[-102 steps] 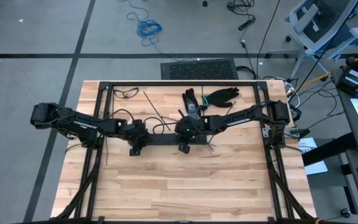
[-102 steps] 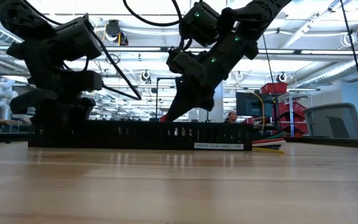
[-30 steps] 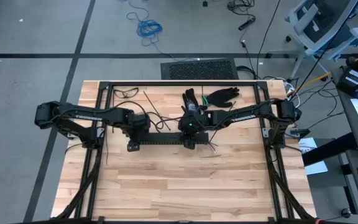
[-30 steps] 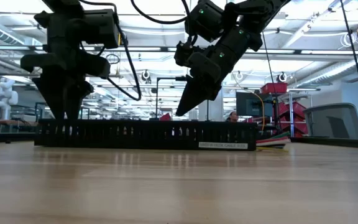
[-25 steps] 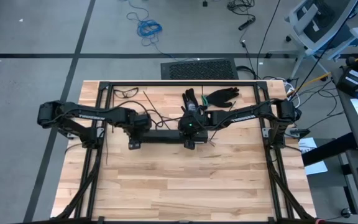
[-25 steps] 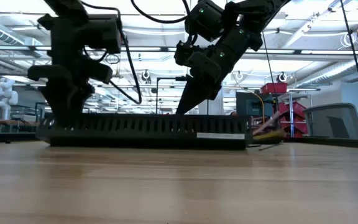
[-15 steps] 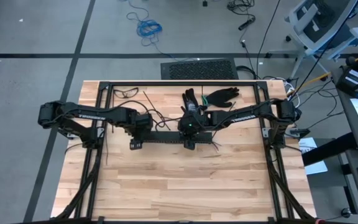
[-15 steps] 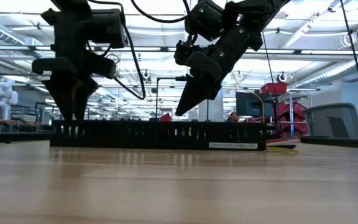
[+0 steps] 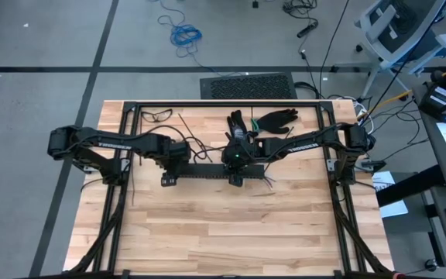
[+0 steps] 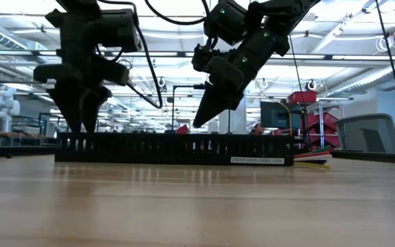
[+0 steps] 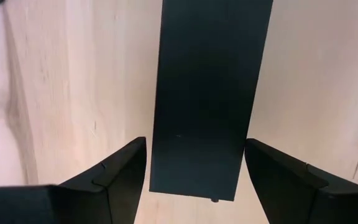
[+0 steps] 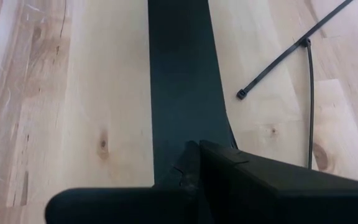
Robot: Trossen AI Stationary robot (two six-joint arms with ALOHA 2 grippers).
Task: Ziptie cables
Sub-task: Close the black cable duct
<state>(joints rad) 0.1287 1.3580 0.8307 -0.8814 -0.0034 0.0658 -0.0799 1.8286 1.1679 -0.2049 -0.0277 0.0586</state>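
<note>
Left gripper (image 11: 194, 171) straddles the rail's (image 9: 200, 175) end, fingers apart; right gripper (image 10: 199, 123), pinched together, hovers mid-rail. Cables (image 10: 306, 159) lie at the rail's far end, zipties (image 12: 291, 53) loose nearby: nothing tied yet

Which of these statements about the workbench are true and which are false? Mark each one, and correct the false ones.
1. The left gripper has its fingers spread on either side of the end of the black slotted rail. True.
2. The right gripper is wide open. False: its fingers are shut together, above the rail.
3. The zipties lie on the bare wooden table, beside the rail. True.
4. The coloured cables are bundled at the rail's left-arm end. False: they stick out at the end nearer the right arm.
5. A pair of black gloves lies at the table's far edge. True.
</note>
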